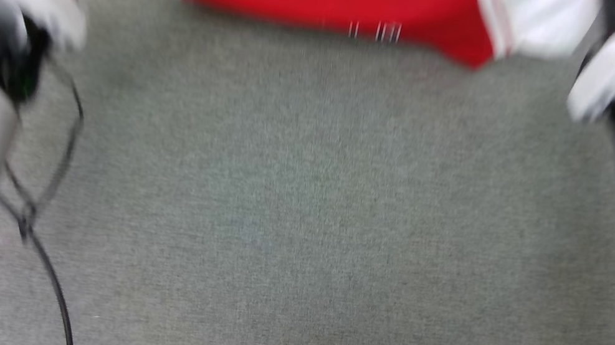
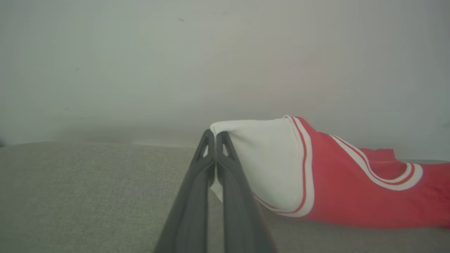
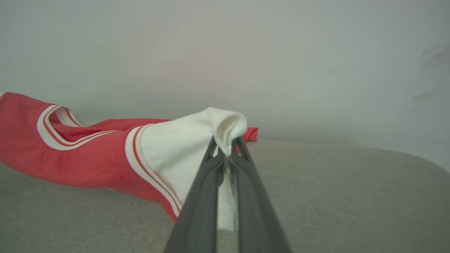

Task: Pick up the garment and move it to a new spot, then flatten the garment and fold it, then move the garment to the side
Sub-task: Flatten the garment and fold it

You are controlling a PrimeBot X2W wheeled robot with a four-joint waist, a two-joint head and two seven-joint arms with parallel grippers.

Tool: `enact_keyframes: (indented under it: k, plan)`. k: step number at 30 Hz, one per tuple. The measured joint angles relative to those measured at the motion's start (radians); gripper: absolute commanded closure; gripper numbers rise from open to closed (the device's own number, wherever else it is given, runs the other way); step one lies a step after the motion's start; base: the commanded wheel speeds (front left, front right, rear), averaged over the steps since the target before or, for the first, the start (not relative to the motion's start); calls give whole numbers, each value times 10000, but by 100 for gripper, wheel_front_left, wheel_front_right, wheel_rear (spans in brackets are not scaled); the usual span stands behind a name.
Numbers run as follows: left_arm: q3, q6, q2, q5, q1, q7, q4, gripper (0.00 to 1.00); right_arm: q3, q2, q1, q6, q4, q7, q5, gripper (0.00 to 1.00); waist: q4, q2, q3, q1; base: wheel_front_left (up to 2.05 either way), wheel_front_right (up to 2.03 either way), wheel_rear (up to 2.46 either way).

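- task thing: red jersey-style garment (image 1: 336, 7) with white sleeves and red-white striped trim is held above the far edge of the grey woven surface (image 1: 298, 228), across the top of the head view. the near part of that surface is bare.
- head view is blurred. pale forearms sit at its left and right edges, and a black cable (image 1: 46, 253) trails at the lower left.
- left hand (image 2: 215, 135): clenched, fingers pressed together on a corner of one white sleeve. that corner is raised off the surface.
- right hand (image 3: 226, 144): clenched on a bunched fold of the other white sleeve, also raised. white cloth shows between its fingers.
- between the two grips the red body sags in the air, neckline trim facing up and rumpled. it is not pulled taut.
- judgement on progress: the pick-up is done, with both sleeves gripped. whether the garment is at its new spot cannot be told from these views.
- flattening: not finished, judging by the slack and wrinkles in the red panel.
- folding: no clean fold can be made out, so i count it as not yet done.
- move to the side: not yet done. the garment sits centred ahead of the robot.
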Motion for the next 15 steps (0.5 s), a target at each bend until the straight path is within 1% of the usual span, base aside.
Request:
enact_keyframes:
  k: [3, 8, 13, 15]
  plan:
    - [36, -19, -44, -203, 1398, -140, -163, 100, 359, -48, 1171, 0, -109, -90, 445, 100, 20, 0, -540, 0, 0, 0, 0]
    - [270, -6, 31, -412, 3612, -251, -826, 100, 892, -240, 3010, 0, -539, -180, 1126, 100, 36, 0, -1435, -1, 0, 0, 0]
    - [665, 353, 61, -571, 5711, -265, -1776, 100, 1198, -510, 4661, 2, -1208, -228, 1691, 100, 52, 0, -2249, -2, 0, 0, 0]
    - [876, 594, 104, -583, 6536, -267, -2307, 100, 1244, -579, 5297, 0, -1476, -207, 1893, 100, 49, 0, -2548, -2, 0, 0, 0]
